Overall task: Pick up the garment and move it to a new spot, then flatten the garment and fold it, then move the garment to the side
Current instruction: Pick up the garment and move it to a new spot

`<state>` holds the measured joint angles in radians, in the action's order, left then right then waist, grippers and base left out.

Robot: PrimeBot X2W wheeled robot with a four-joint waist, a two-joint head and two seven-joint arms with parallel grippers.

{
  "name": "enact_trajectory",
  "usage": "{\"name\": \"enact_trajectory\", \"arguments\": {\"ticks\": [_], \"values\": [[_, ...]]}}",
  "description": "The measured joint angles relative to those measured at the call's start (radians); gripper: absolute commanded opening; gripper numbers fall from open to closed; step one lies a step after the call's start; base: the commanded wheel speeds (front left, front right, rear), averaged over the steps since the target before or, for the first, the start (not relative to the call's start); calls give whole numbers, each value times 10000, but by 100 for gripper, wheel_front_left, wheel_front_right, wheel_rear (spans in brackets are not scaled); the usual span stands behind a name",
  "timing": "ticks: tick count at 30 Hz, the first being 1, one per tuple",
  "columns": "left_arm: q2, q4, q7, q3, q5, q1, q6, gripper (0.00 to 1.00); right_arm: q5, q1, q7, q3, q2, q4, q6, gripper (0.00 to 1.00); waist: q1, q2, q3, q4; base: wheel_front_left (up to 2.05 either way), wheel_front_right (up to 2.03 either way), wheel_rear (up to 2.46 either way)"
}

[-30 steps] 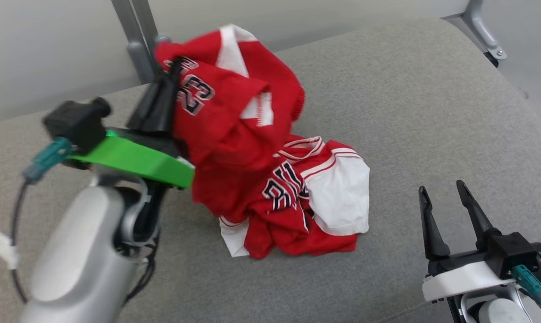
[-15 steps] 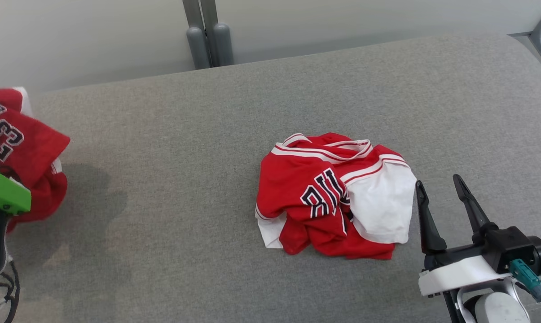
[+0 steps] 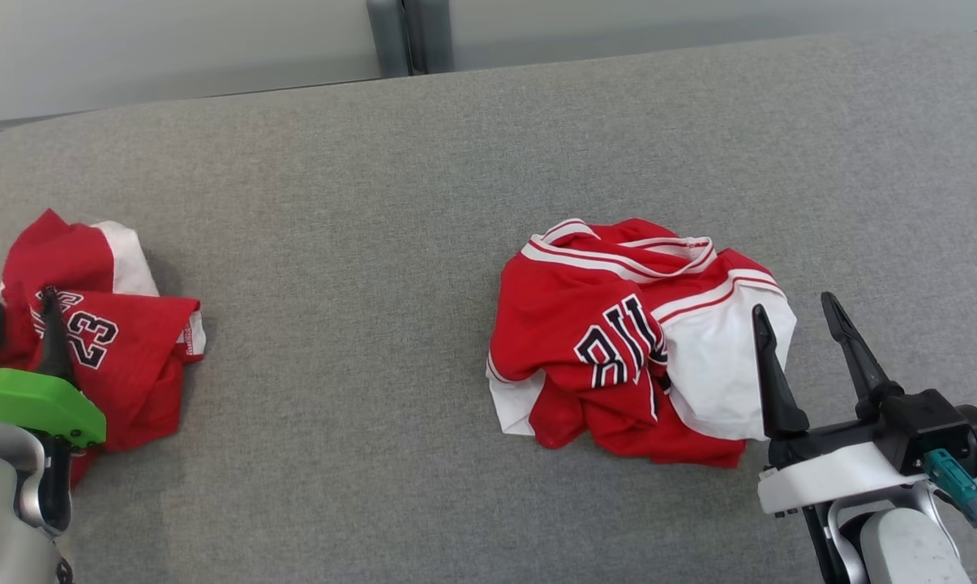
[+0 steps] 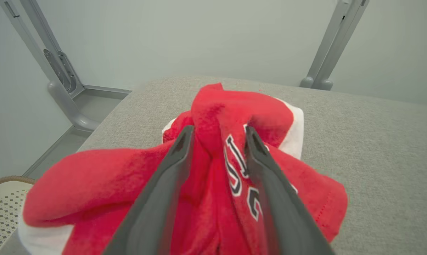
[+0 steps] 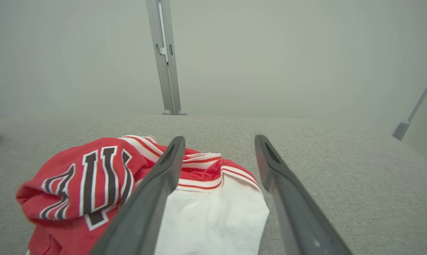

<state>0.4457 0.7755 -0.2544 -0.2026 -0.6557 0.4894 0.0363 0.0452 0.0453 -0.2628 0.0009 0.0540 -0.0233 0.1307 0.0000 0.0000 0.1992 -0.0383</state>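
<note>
Crumpled red knit garment [image 3: 123, 357] lies at the left edge of the grey woven counter [image 3: 358, 243]. Left fingers [image 3: 49, 316] parted astride its fold. Right fingers [image 3: 762, 337] released beside second jersey [image 3: 585, 308]. Open middle.

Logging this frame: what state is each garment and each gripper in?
Number 23 garment, crumpled on the grey surface at the robot's left, a fold standing between the left fingers.
Lettered garment, crumpled in a heap mid-surface, lying free.
Left gripper, open, fingers either side of that fold.
Right gripper, open, empty, at the lettered garment's right edge.
</note>
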Motion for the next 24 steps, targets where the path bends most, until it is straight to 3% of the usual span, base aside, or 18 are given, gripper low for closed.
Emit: {"name": "enact_trajectory", "arguments": {"ticks": [2, 5, 8, 13, 17, 24], "values": [[-54, 38, -36, 238, 309, 23, -155, 100, -29, -27, 0, -48, 46, 12, 0, 100, 0, 0, -75, 48, 0, 0, 0], [-104, -1066, -81, 1099, 943, -211, -546, 100, -52, -156, 0, -128, 81, 92, 0, 100, 0, 0, -260, 85, 0, 0, 0], [-706, -2811, -96, 1839, 1645, -1289, -734, 100, -94, -373, 0, -150, 121, 224, 0, 100, 0, 0, -528, 114, 0, 0, 0], [-1806, -5450, -96, 2033, 2560, -2671, -499, 100, -130, -648, 0, -127, 236, 385, 0, 100, 0, 0, -940, 138, 0, 0, 0], [-2826, -6824, -98, 1662, 3104, -3693, -42, 100, -151, -652, 0, -25, 313, 589, 0, 100, 0, 0, -1172, 54, 0, 0, 0], [-3726, -7248, -98, 1561, 3969, -5218, 493, 100, -151, -667, 0, 198, 280, 685, 0, 100, 0, 0, -1321, -409, 0, 0, 0]]}}
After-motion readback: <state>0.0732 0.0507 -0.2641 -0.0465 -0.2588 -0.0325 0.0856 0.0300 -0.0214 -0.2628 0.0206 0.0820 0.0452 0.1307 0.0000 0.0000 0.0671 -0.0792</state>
